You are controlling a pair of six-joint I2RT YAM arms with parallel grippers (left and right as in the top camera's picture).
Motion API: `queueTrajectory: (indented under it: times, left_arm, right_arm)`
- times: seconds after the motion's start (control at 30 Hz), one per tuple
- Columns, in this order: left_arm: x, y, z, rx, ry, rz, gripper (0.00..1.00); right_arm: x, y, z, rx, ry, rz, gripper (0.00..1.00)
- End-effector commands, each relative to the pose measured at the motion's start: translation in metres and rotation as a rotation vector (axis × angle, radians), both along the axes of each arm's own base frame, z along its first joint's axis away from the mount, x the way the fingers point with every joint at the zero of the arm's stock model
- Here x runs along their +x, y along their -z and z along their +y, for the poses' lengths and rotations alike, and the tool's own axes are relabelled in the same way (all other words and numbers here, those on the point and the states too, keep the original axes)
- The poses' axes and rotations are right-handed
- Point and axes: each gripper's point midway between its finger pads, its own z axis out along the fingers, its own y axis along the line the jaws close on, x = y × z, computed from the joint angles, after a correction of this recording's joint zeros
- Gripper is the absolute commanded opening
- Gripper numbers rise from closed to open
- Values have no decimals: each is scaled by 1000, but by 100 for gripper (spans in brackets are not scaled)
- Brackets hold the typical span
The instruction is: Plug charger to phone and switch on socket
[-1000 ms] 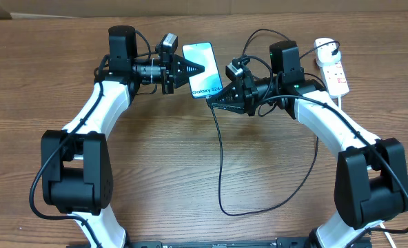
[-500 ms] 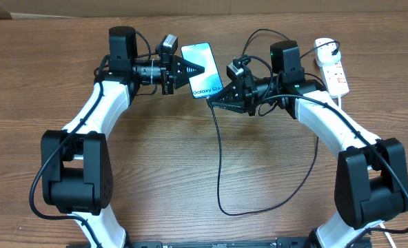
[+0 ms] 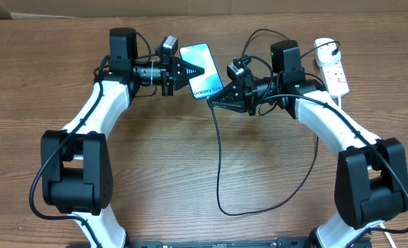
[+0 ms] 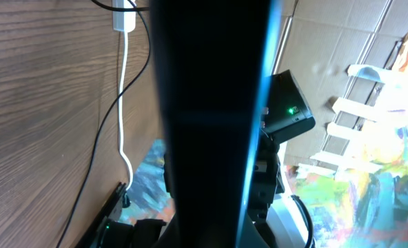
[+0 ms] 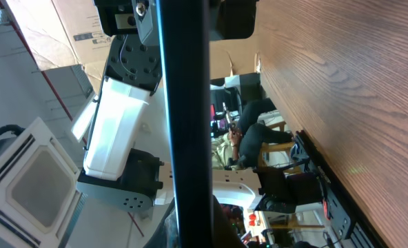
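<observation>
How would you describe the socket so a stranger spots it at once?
Look at the table's far right corner, just beyond the right arm. The socket is the long white strip there, the only thing with red marks.

Left pincer point(image 3: 190, 69) and right pincer point(image 3: 218, 102) clamped, tips close together.

Access to the phone point(image 3: 207, 81) is blocked on both sides: left gripper point(image 3: 196, 69) and right gripper point(image 3: 214, 103) close against it. The cable point(image 3: 218, 158) loops across mid-table point(image 3: 156, 158). The socket point(image 3: 336, 76) is reachable from above. Open wood lies left of the cable.
</observation>
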Motion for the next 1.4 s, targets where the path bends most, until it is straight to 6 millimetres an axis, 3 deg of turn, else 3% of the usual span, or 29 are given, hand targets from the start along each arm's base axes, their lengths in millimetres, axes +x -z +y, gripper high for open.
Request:
queueTrajectory:
  times: [0.0,0.47,0.63,0.67,0.8,0.93,1.07,1.2,1.37]
  left_arm:
    - [-36,-23,-23,-98,185,-56,4]
    - [-34,-23,-20,-98,176,-57,4]
    - [-27,-24,-14,-95,155,-95,4]
    - [-18,-23,-7,-81,116,-118,4]
    - [7,-15,20,-27,-11,-162,4]
    - [40,-4,63,60,-191,-206,4]
    - [52,3,86,104,-268,-219,4]
    - [48,16,90,139,-283,-169,4]
    - [49,32,94,223,-299,-218,4]
  right_arm:
    - [15,-5,1,-33,64,-74,4]
    - [13,-6,0,-24,52,-69,8]
    - [13,-6,1,-24,53,-74,20]
    - [13,-6,1,-24,53,-74,25]
    - [14,-5,1,-29,60,-76,29]
    - [15,-6,1,-27,60,-92,50]
    - [15,-4,1,-23,61,-158,56]
    - [22,20,12,-144,127,-207,64]
    - [38,100,8,-627,319,-249,65]
